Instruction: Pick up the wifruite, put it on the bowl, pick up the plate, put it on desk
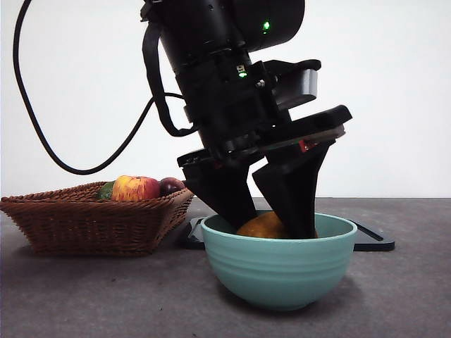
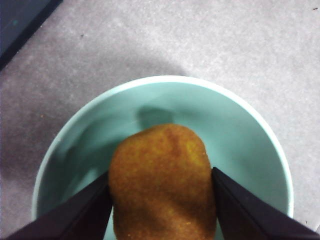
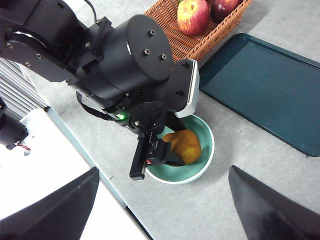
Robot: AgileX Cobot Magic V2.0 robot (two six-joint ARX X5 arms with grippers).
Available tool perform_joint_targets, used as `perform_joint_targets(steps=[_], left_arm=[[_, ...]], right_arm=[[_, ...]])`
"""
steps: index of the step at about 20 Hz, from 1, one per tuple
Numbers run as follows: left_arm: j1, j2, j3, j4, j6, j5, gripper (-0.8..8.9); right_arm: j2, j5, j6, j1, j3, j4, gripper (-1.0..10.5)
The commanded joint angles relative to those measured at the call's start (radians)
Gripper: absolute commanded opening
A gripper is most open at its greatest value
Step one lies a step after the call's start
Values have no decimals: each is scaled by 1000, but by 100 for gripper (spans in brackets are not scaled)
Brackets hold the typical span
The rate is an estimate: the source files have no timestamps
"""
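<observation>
The wifruite, an orange-brown rounded fruit, sits low inside the mint-green bowl, and my left gripper is shut on it, one black jaw pressed against each side. In the front view the left gripper reaches down into the bowl from above. The right wrist view looks down on the wifruite and the bowl from high up; my right gripper hangs open and holds nothing. The plate, a flat dark teal rectangle, lies on the desk just behind the bowl.
A wicker basket stands at the left of the bowl, holding a red-and-yellow apple and a dark plum. The left arm's black cable loops above the basket. A white surface borders the desk's near edge.
</observation>
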Motion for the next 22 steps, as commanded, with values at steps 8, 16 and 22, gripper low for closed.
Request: perform_joint_targets(steps=[8, 16, 22], left_arm=[[-18, 20, 21, 4, 4, -2, 379], [-16, -115, 30, 3, -4, -2, 379], [65, -341, 30, 2, -19, -2, 379]], right_arm=[[8, -2, -5, 4, 19, 8, 415], [8, -2, -5, 4, 19, 8, 415], [8, -1, -5, 4, 19, 8, 415]])
